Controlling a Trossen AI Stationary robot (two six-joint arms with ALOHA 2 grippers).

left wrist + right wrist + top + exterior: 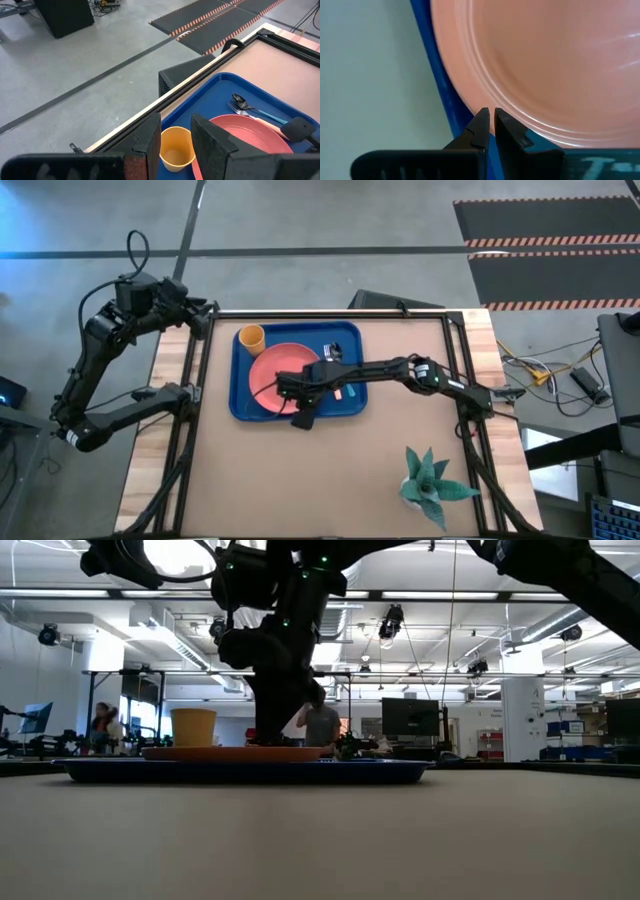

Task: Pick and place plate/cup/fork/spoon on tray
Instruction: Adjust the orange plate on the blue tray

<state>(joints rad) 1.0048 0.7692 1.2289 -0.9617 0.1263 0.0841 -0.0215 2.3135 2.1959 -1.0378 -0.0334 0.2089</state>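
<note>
The blue tray (240,408) lies at the table's far middle. The pink plate (270,365) lies flat in it, also in the low view (200,752). The yellow cup (251,338) stands upright in the tray's far left corner. The spoon (240,99) and the fork (233,106) lie side by side in the tray's far right part, their handles running under my right arm. My right gripper (490,114) reaches over the tray and is shut at the plate's near rim. My left gripper (176,125) waits open and empty beyond the table's far left corner (205,315). My right gripper has its two fingertips (482,120) at the plate's near rim (470,107), beside the tray's near wall, with only a thin gap between them. The fingers come from above, pointing down. The plate lies flat on the tray's floor. How the rim sits between the fingers does not show.
A green spiky plant-like ornament (430,480) stands at the table's near right. Black frame rails (190,390) run along the table's left and right sides. Bare table lies near the tray's front. People (320,725) stand in the room behind.
</note>
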